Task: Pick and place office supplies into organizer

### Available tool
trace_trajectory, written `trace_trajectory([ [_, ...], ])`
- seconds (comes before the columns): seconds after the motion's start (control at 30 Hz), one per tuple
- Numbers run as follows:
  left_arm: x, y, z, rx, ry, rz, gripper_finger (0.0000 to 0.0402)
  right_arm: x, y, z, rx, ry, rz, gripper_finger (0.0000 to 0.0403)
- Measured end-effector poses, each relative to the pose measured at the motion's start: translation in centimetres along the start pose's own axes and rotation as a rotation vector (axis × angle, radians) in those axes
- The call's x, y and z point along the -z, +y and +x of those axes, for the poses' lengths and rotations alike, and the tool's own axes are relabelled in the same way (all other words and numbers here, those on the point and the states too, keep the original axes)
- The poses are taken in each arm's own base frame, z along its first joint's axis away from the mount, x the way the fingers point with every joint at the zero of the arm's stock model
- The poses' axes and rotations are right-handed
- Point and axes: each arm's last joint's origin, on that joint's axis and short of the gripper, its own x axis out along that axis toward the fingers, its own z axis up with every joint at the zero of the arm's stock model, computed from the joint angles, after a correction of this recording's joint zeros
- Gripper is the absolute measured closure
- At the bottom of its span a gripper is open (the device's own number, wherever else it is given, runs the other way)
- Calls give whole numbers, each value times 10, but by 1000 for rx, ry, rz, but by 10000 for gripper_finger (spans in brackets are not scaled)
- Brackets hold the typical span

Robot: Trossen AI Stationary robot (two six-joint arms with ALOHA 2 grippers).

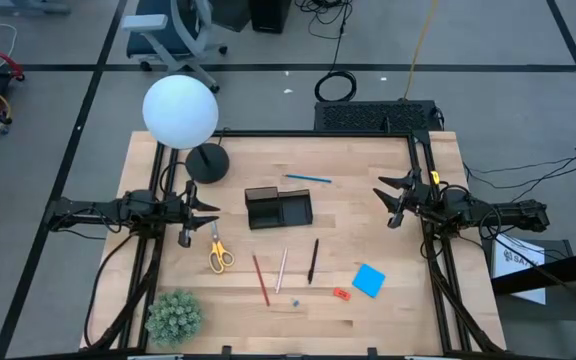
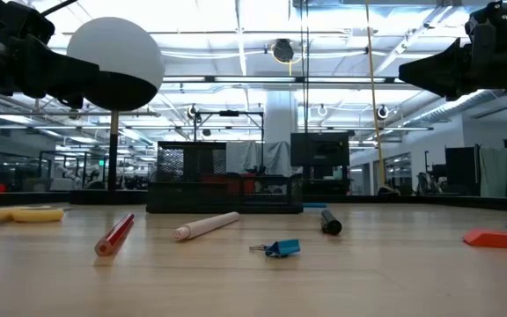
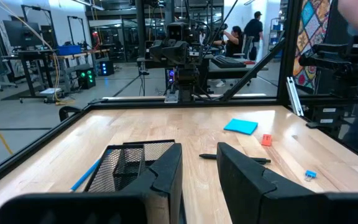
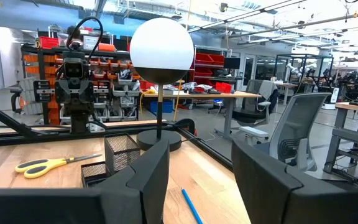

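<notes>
Left gripper (image 1: 196, 212) and right gripper (image 1: 393, 203) are shown raised, jaws parted, nothing held. Between them stands the organizer (image 1: 279, 207); scissors (image 1: 218, 254) lie nearest the left gripper.

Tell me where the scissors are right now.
In the high view the scissors lie on the table's left half, just below the left gripper, left of the red pencil.

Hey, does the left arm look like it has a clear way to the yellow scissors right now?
Probably yes. The scissors lie flat on bare table just in front of the open left gripper, with nothing between them; the lamp base sits on the gripper's other side.
</notes>
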Motion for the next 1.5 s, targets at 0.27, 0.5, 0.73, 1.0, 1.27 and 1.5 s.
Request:
trace_trajectory([
  [0.27,0,0,0,0,1,0,304,0,0,0,0,0,0,234],
  [0.5,0,0,0,0,0,0,304,0,0,0,0,0,0,234],
  [0.73,0,0,0,0,0,0,304,0,0,0,0,0,0,234],
  [1.0,0,0,0,0,0,0,304,0,0,0,0,-1,0,234],
  [1.27,0,2,0,-62,-1,76,304,0,0,0,0,0,68,234],
  [1.5,-1,3,0,-107,1,126,304,-3,0,0,-1,-26,293,234],
])
